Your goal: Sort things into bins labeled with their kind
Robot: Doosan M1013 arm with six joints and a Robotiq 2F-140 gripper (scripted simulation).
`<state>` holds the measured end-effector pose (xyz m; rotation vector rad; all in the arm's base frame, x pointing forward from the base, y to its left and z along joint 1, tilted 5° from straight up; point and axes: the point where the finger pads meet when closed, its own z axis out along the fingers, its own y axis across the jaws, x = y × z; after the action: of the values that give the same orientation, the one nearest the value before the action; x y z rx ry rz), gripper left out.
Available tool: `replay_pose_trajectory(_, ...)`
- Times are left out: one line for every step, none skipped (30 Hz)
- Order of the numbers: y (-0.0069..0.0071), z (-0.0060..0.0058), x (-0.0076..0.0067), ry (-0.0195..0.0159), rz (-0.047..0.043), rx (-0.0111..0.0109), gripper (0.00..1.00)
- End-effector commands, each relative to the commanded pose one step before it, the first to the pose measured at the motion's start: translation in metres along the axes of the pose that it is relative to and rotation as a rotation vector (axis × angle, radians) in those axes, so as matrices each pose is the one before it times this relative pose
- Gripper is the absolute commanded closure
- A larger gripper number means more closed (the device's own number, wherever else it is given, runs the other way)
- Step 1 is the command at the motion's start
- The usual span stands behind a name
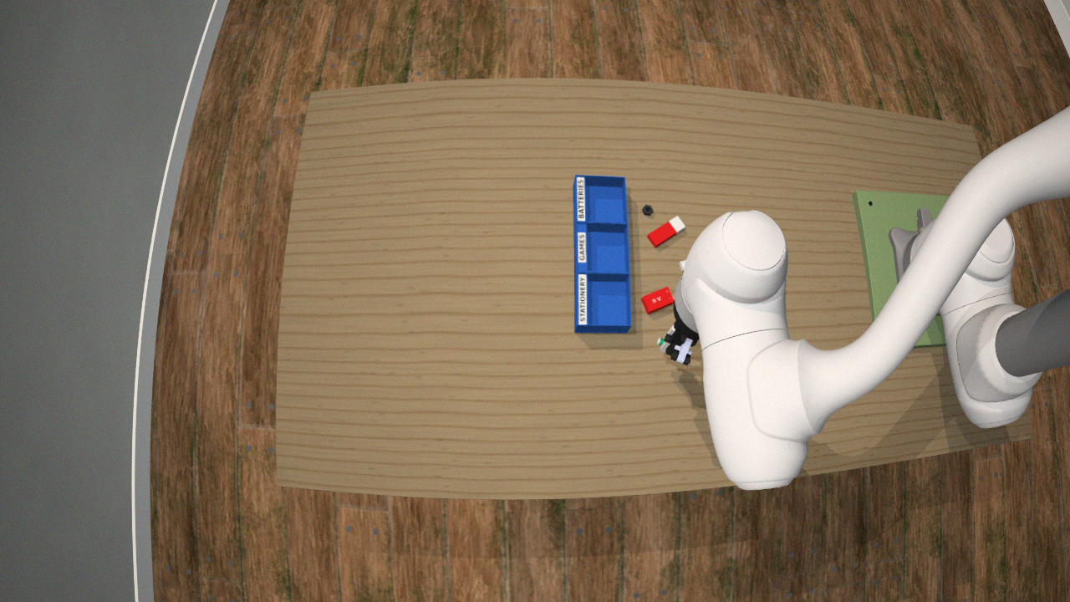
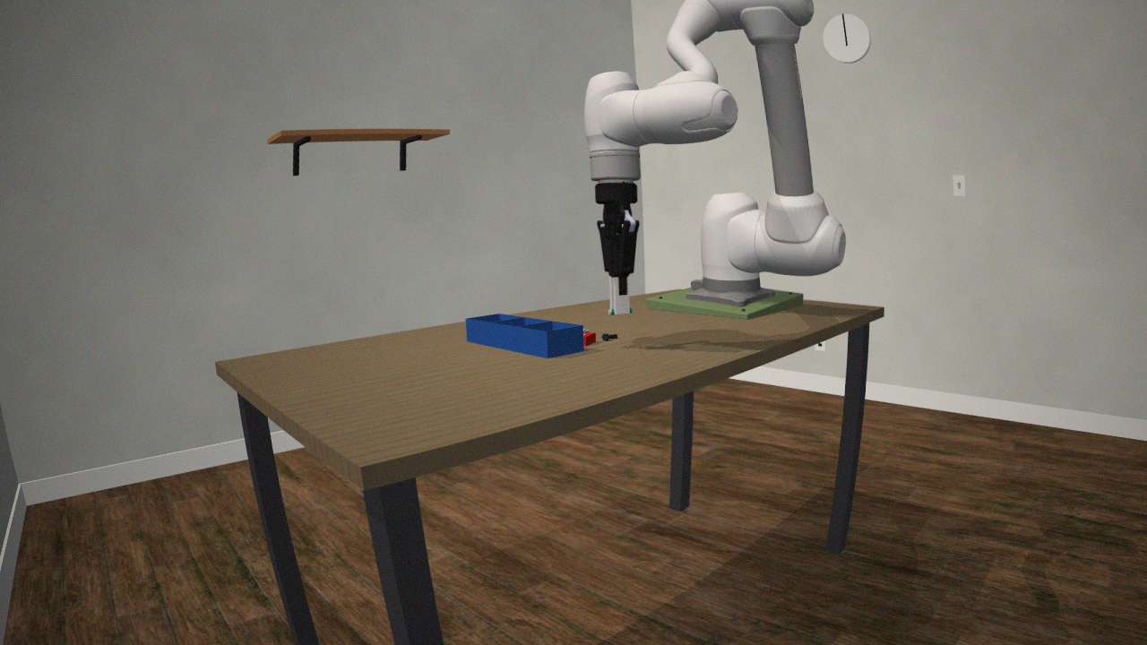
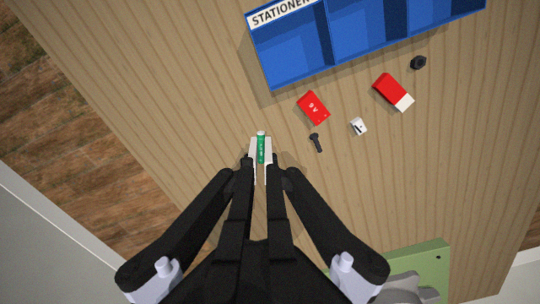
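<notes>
A blue bin (image 1: pixel 602 253) with three compartments, labelled BATTERIES, GAMES and STATIONERY, stands mid-table; all three look empty. My gripper (image 3: pixel 261 146) is shut on a small green cylindrical battery (image 3: pixel 261 147) and holds it low over the table, just right of the STATIONERY end; it also shows in the side view (image 2: pixel 618 305). A red 9 V battery (image 3: pixel 313 107) lies beside the STATIONERY compartment. A red and white eraser (image 3: pixel 392 94), a white die (image 3: pixel 358 126), a black bolt (image 3: pixel 315 142) and a black nut (image 3: pixel 418 62) lie to the right of the bin.
The arm's green base plate (image 1: pixel 898 262) sits at the table's right end. My arm's big white links (image 1: pixel 736 314) hide part of the table near the gripper in the overhead view. The table's near edge runs slantwise to the left of the gripper in the wrist view.
</notes>
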<state>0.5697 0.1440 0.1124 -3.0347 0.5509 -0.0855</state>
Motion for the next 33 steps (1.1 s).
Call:
replay_pose_trajectory(-0.00004, -0.00419, -0.00003, -0.00015, -0.00003, 0.00017, 0.97)
replay_pose_trajectory(0.00000, 0.00000, 0.00000, 0.00000, 0.00000, 0.00000, 0.97)
replay_pose_trajectory(0.00451, 0.00000, 0.00395, 0.00000, 0.00000, 0.00000, 0.97)
replay_pose_trajectory(0.00451, 0.00000, 0.00395, 0.00000, 0.00000, 0.00000, 0.97)
replay_pose_trajectory(0.00000, 0.00000, 0.00000, 0.00000, 0.00000, 0.00000, 0.97)
replay_pose_trajectory(0.00000, 0.00000, 0.00000, 0.00000, 0.00000, 0.00000, 0.97)
replay_pose_trajectory(0.00451, 0.00000, 0.00395, 0.00000, 0.00000, 0.00000, 0.97)
replay_pose_trajectory(0.00451, 0.00000, 0.00395, 0.00000, 0.00000, 0.00000, 0.97)
replay_pose_trajectory(0.00451, 0.00000, 0.00395, 0.00000, 0.00000, 0.00000, 0.97)
replay_pose_trajectory(0.00451, 0.00000, 0.00395, 0.00000, 0.00000, 0.00000, 0.97)
replay_pose_trajectory(0.00451, 0.00000, 0.00395, 0.00000, 0.00000, 0.00000, 0.97)
replay_pose_trajectory(0.00451, 0.00000, 0.00395, 0.00000, 0.00000, 0.00000, 0.97)
replay_pose_trajectory(0.00451, 0.00000, 0.00395, 0.00000, 0.00000, 0.00000, 0.97)
replay_pose_trajectory(0.00451, 0.00000, 0.00395, 0.00000, 0.00000, 0.00000, 0.97)
replay_pose_trajectory(0.00451, 0.00000, 0.00395, 0.00000, 0.00000, 0.00000, 0.97)
replay_pose_trajectory(0.00451, 0.00000, 0.00395, 0.00000, 0.00000, 0.00000, 0.97)
replay_pose_trajectory(0.00451, 0.00000, 0.00395, 0.00000, 0.00000, 0.00000, 0.97)
replay_pose_trajectory(0.00451, 0.00000, 0.00395, 0.00000, 0.00000, 0.00000, 0.97)
replay_pose_trajectory(0.00451, 0.00000, 0.00395, 0.00000, 0.00000, 0.00000, 0.97)
replay_pose_trajectory(0.00451, 0.00000, 0.00395, 0.00000, 0.00000, 0.00000, 0.97)
replay_pose_trajectory(0.00451, 0.00000, 0.00395, 0.00000, 0.00000, 0.00000, 0.97)
replay_pose_trajectory(0.00000, 0.00000, 0.00000, 0.00000, 0.00000, 0.00000, 0.97)
replay_pose_trajectory(0.00000, 0.00000, 0.00000, 0.00000, 0.00000, 0.00000, 0.97)
replay_pose_trajectory(0.00451, 0.00000, 0.00395, 0.00000, 0.00000, 0.00000, 0.97)
replay_pose_trajectory(0.00451, 0.00000, 0.00395, 0.00000, 0.00000, 0.00000, 0.97)
replay_pose_trajectory(0.00451, 0.00000, 0.00395, 0.00000, 0.00000, 0.00000, 0.97)
replay_pose_trajectory(0.00451, 0.00000, 0.00395, 0.00000, 0.00000, 0.00000, 0.97)
replay_pose_trajectory(0.00451, 0.00000, 0.00395, 0.00000, 0.00000, 0.00000, 0.97)
replay_pose_trajectory(0.00451, 0.00000, 0.00395, 0.00000, 0.00000, 0.00000, 0.97)
replay_pose_trajectory(0.00451, 0.00000, 0.00395, 0.00000, 0.00000, 0.00000, 0.97)
replay_pose_trajectory(0.00451, 0.00000, 0.00395, 0.00000, 0.00000, 0.00000, 0.97)
replay_pose_trajectory(0.00451, 0.00000, 0.00395, 0.00000, 0.00000, 0.00000, 0.97)
replay_pose_trajectory(0.00451, 0.00000, 0.00395, 0.00000, 0.00000, 0.00000, 0.97)
